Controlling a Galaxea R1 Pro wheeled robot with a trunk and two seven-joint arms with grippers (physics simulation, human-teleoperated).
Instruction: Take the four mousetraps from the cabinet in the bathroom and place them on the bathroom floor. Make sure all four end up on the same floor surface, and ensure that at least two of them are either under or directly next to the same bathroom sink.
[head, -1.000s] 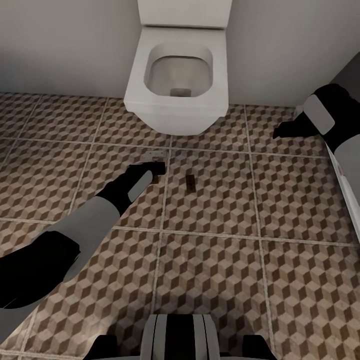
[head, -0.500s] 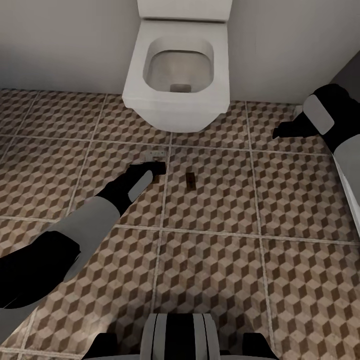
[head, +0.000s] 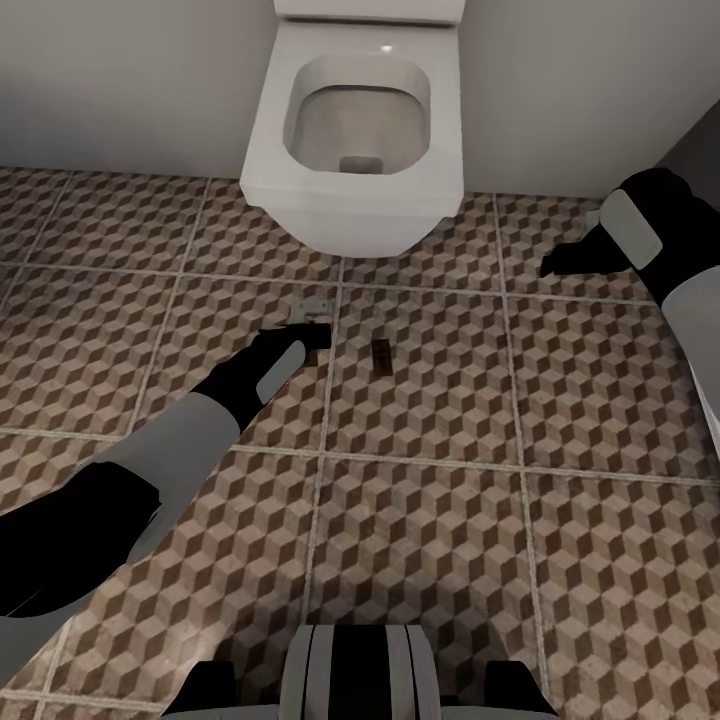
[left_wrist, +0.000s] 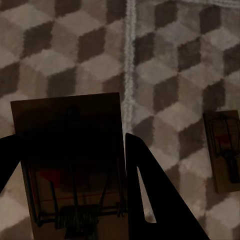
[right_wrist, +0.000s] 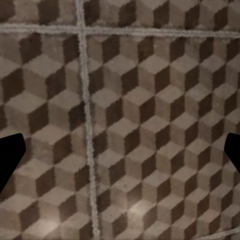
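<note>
Patterned bathroom floor (head: 430, 520) before a white toilet (head: 352, 130), left gripper (left_wrist: 75, 165) closed on a mousetrap (left_wrist: 70, 150) (seemingly just above the tiles), second mousetrap (head: 381, 357) beside, right gripper (right_wrist: 120, 155) spread wide, empty.

- Mousetrap (left_wrist: 72, 160): dark brown board with wire parts, held between the left gripper's fingers (left_wrist: 150, 200).
- Second mousetrap (head: 381, 357): flat on the cube-patterned bathroom floor (head: 450, 540), near the first.

toilet (head: 350, 160) ahead, tiled floor (head: 450, 520) open
</note>
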